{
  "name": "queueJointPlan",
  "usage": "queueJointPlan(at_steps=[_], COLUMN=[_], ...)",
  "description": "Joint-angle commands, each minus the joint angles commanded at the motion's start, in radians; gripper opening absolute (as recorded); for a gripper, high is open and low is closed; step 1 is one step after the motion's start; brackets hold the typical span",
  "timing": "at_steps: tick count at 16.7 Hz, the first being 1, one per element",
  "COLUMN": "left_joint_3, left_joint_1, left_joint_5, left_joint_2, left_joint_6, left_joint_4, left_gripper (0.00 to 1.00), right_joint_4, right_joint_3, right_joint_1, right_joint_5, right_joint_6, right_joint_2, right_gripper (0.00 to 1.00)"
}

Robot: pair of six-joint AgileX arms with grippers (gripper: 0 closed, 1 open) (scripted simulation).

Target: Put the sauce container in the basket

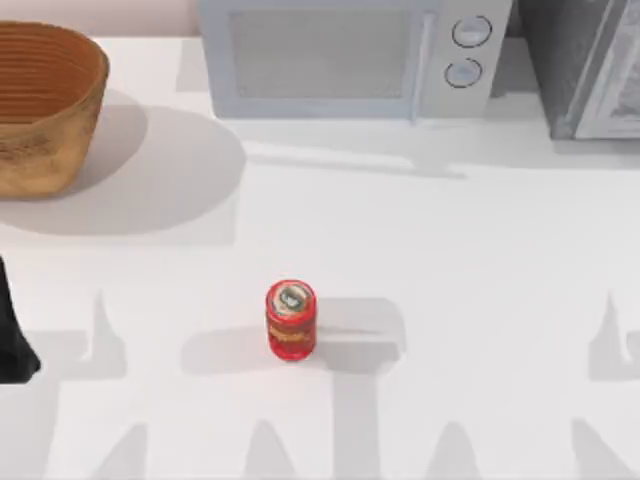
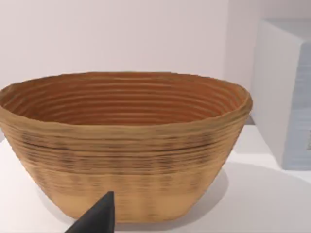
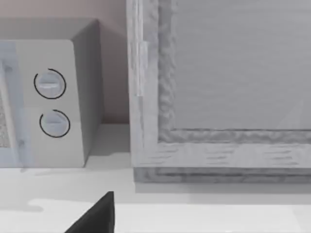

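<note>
Sauce container, a red cylinder, stands upright, well apart from the ribbed wicker basket; gripper states untellable.

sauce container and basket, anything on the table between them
Nothing. In the top view, only bare white table and the basket's shadow lie between the sauce container and the basket at far left.

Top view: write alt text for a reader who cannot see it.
A small red sauce container stands upright alone near the middle of a white table, far from the large woven basket at the back left corner. A pale microwave sits along the back edge, and part of the dark left arm shows at the left edge.
</note>
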Motion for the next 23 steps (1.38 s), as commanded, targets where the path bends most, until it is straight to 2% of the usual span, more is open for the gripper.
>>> queueJointPlan(at_steps=[4, 9, 14, 23], left_joint_3=[0.006, 0.059, 0.150, 0.351], left_joint_1=[-0.001, -0.011, -0.028, -0.068], left_joint_5=[0.017, 0.155, 0.393, 0.912], left_joint_2=[0.027, 0.248, 0.635, 1.499], left_joint_6=[0.006, 0.058, 0.147, 0.340], left_joint_4=[0.015, 0.138, 0.349, 0.814], left_gripper=[1.00, 1.00, 1.00, 1.00], right_joint_4=[0.000, 0.000, 0.000, 0.000], right_joint_3=[0.000, 0.000, 0.000, 0.000], right_joint_1=[0.000, 0.000, 0.000, 0.000], right_joint_5=[0.000, 0.000, 0.000, 0.000], right_joint_6=[0.000, 0.000, 0.000, 0.000], right_joint_2=[0.000, 0.000, 0.000, 0.000], right_gripper=[1.00, 1.00, 1.00, 1.00])
